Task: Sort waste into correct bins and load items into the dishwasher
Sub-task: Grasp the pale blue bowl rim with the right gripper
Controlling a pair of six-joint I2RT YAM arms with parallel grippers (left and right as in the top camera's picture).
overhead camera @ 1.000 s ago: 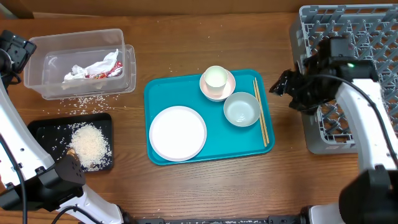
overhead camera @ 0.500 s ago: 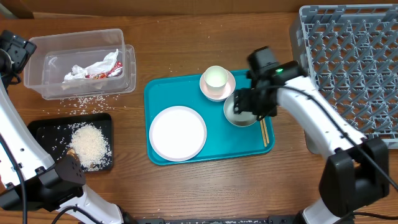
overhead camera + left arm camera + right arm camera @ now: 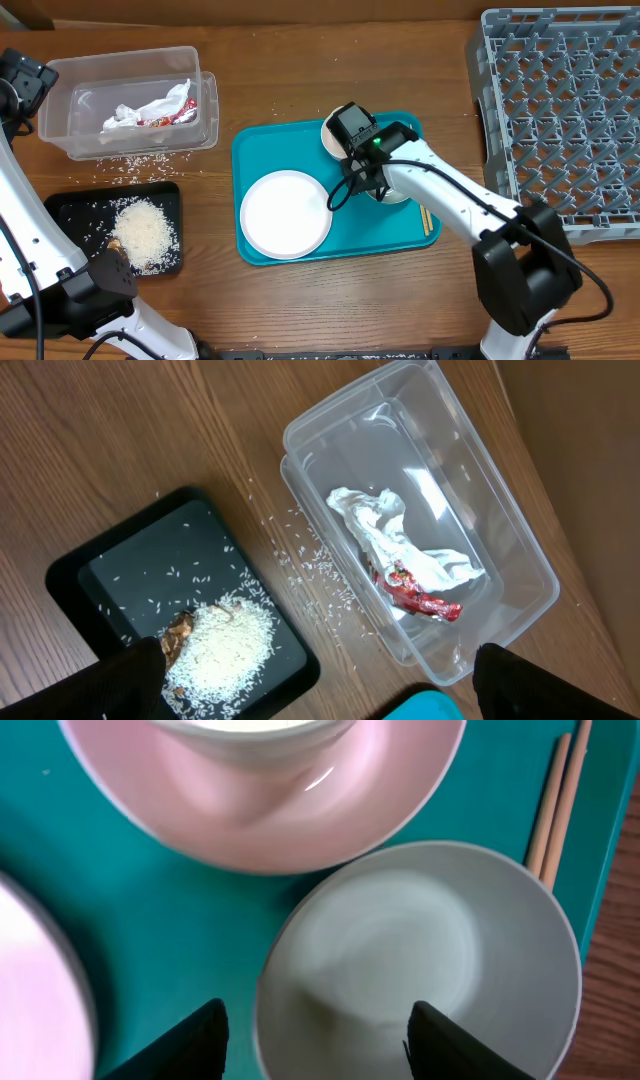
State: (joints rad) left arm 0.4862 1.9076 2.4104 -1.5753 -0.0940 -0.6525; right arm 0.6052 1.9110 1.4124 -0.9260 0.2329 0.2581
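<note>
Right hand (image 3: pixel 315 1050) half open, holding nothing; on my wrist view fingers (image 3: pixel 190 1040) sit either side of pale bowl (image 3: pixel 420 960) rim, on teal tray (image 3: pixel 130 920), near pink saucer (image 3: pixel 250 820), chopsticks (image 3: pixel 555 800). Left hand (image 3: pixel 320 660) fingers apart, empty, over clear tub (image 3: pixel 290 445), black tray (image 3: pixel 150 550).

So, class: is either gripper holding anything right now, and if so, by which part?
Nothing is held. The right gripper hangs open over the pale bowl, not closed on it. The left gripper is open and empty too.

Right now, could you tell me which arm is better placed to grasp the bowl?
Right: the right gripper hangs open directly over the bowl; the left gripper is away by the clear tub.
</note>
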